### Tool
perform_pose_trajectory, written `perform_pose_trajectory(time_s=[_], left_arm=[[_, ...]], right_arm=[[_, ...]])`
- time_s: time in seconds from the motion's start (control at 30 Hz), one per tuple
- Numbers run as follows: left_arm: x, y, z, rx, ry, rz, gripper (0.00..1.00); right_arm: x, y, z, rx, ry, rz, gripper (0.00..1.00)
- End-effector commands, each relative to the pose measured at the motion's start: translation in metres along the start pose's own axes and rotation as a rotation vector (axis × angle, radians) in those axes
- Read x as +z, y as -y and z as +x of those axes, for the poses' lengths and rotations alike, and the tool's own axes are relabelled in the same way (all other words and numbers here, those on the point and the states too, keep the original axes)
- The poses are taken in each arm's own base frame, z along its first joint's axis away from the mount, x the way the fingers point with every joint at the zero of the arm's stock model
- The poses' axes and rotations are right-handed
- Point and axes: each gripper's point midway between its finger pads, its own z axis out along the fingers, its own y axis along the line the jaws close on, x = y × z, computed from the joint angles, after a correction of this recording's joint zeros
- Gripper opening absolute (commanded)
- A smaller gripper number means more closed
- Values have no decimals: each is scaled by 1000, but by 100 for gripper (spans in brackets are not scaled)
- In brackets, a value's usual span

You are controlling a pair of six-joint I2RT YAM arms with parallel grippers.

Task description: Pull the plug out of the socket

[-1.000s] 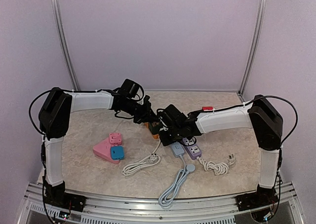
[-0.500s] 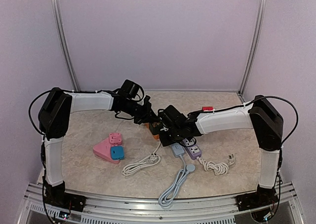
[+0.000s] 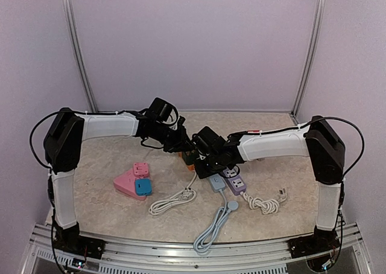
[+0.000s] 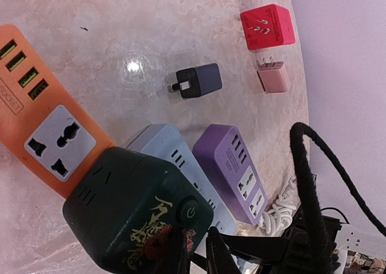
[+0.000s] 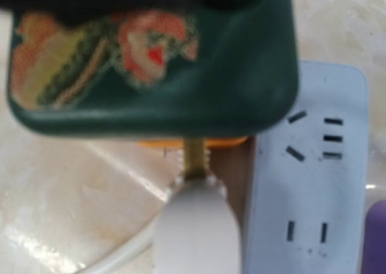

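Plug (image 5: 193, 226): white, at the bottom of the right wrist view, just below the green socket cube (image 5: 181, 87), with its cord trailing off to the lower left.
Pin (image 5: 194, 158): brass-coloured, with a short bare stretch showing between the plug and the cube's lower edge. Its top meets a sliver of orange there, so cannot tell whether it enters the cube or the strip.
Green socket cube: dark green with a red and yellow pattern, seated on one end of the orange power strip (image 4: 36, 105).
Orange power strip: flat on the table (image 3: 108, 159), with one free outlet and a row of small ports showing.
Left gripper (image 4: 194, 253): fingers close together at the patterned edge of the cube. Only a narrow gap between them, so cannot tell whether anything is pinched.
Right gripper (image 3: 204, 158): low over the cube, very close to it. Fingers not clear in its own camera, so grip cannot be told.
Grey-blue power strip (image 4: 175, 153): just beside the cube, parallel to the purple power strip (image 4: 235, 168).
Black charger (image 4: 196, 81): lying alone on the table, apart from the strips.
Red adapter (image 4: 267, 26): near the table edge, just beside the pink charger (image 4: 273, 76).
Pink wedge (image 3: 126, 183): well to the left of the strips, carrying a pink block (image 3: 141, 168) and a blue block (image 3: 143, 187).
Grey cord (image 3: 211, 232): looped near the front edge of the table.
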Motion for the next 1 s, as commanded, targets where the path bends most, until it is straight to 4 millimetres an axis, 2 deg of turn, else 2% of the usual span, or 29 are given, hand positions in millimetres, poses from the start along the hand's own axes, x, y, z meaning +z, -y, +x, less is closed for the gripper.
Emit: perform_pose_trajectory(time_s=[0.0,0.17,0.27,0.47,0.7,0.8,0.97], left_arm=[[17,-83,75,-141,-207,-257,11],[19,-90,81,-176,-219,-251,3],[20,-104,87,-216,-228,-287,0],[20,-127,92,-268,-233,-326,0],[23,-136,93,-296,-240,-332,0],[23,-137,93,-298,-240,-335,0],[23,-136,94,-298,-245,-329,0]], right_arm=[[-1,-1,-7,-4,3,11,1],[-3,-2,-7,13,6,0,1],[-3,-1,-3,23,2,-2,1],[-4,2,5,35,-9,1,1],[-6,3,21,19,-32,21,1],[-13,-1,22,14,-32,13,1],[-35,1,18,33,-7,-6,1]])
